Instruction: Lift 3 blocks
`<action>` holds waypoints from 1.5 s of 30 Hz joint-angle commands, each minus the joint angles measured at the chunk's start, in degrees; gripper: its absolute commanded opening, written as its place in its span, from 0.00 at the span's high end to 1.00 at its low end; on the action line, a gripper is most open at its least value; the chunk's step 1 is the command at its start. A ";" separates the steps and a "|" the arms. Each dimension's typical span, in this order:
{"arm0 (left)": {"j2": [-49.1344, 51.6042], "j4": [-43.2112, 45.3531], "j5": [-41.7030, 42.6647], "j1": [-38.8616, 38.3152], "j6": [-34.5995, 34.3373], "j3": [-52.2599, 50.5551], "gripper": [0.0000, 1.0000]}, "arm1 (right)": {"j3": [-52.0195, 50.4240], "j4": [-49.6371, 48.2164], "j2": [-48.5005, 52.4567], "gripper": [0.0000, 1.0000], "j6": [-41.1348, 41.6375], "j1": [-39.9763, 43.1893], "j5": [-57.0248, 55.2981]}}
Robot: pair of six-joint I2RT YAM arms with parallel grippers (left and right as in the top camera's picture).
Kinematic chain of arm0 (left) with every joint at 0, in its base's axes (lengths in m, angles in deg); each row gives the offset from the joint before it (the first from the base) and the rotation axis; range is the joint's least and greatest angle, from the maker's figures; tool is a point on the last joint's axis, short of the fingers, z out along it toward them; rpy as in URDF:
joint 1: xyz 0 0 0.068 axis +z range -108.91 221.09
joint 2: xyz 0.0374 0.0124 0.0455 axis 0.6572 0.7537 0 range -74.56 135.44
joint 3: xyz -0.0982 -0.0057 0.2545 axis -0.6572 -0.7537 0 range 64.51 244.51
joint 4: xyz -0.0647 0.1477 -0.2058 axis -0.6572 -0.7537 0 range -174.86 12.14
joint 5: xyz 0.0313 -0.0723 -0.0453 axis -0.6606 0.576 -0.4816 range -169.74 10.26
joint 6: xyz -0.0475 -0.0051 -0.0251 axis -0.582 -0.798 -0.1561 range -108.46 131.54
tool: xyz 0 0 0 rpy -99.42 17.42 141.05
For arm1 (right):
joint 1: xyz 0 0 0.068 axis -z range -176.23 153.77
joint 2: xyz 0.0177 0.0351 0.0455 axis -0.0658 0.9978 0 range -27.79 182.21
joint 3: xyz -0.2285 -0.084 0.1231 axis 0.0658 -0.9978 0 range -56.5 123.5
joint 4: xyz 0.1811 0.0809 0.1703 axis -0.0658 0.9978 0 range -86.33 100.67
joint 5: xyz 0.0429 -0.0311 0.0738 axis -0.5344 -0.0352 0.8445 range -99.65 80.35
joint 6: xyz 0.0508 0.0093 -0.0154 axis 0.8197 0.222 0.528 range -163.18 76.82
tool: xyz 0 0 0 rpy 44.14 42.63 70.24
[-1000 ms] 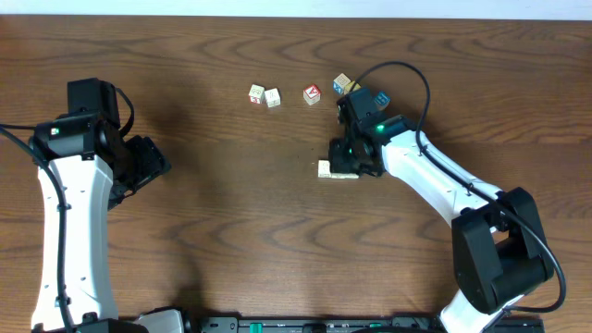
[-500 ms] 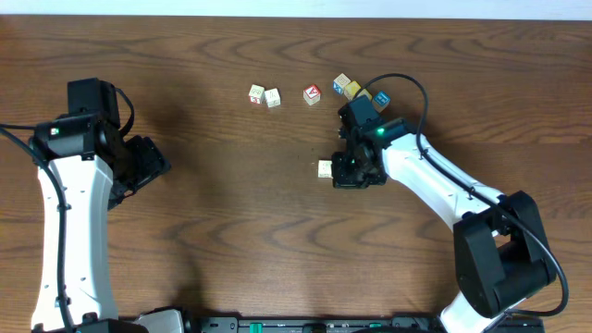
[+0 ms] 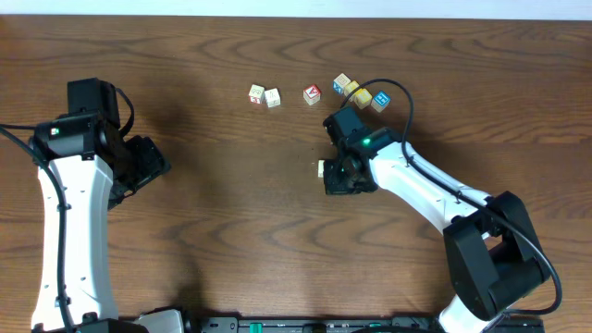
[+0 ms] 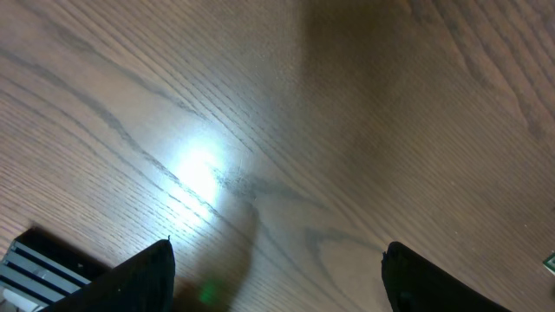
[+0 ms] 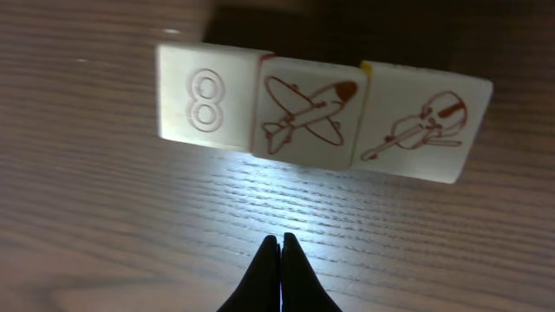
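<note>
Overhead, the right pincer (image 3: 339,178) hangs over the blocks (image 3: 321,168) mid-table (image 3: 231,231), with the left pincer (image 3: 153,165) well apart; the left wrist shows its fingers spread above the wood; the right wrist shows tips pressed together, near the three blocks, which lie in a touching row.

The tabletop (image 5: 104,234) is brown wood with a fine, darker grain. The block with the 8 (image 5: 206,100) is cream-white, and its figure is outlined in pale red. The block with the airplane (image 5: 305,113) is cream with a red line drawing and a thin red edge. The third block (image 5: 422,130) is also cream, with a red line drawing and a yellowish edge. The right hand (image 5: 279,247) is black. The overhead view shows a red cube (image 3: 312,93), a yellow cube (image 3: 362,95) and a blue cube (image 3: 380,100).
</note>
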 commanded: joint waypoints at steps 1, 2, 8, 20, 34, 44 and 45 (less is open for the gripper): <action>-0.20 -0.35 -0.37 0.20 -0.52 1.01 0.23 | -1.95 -1.01 0.46 0.99 2.54 -0.31 -2.78; -0.20 -0.35 -0.37 0.20 -0.52 1.01 0.23 | -2.36 -1.66 0.46 0.99 2.54 -0.33 -2.78; -0.20 -0.35 -0.37 0.20 -0.52 1.01 0.23 | -2.84 -4.22 0.46 0.99 2.56 -0.26 -3.26; -0.20 -0.35 -0.37 0.20 -0.52 1.01 0.23 | -3.02 -5.88 0.55 0.99 2.75 -0.31 -4.94; -0.20 -0.35 -0.37 0.20 -0.52 1.01 0.23 | -2.99 -6.99 0.55 0.99 2.75 -0.31 -4.94; -0.20 -0.35 -0.37 0.20 -0.52 1.01 0.23 | -3.02 -7.82 0.57 0.99 2.75 -0.31 -4.98; -0.20 -0.35 -0.37 0.20 -0.52 1.01 0.23 | -3.02 -7.82 0.55 0.99 2.75 -0.31 -5.05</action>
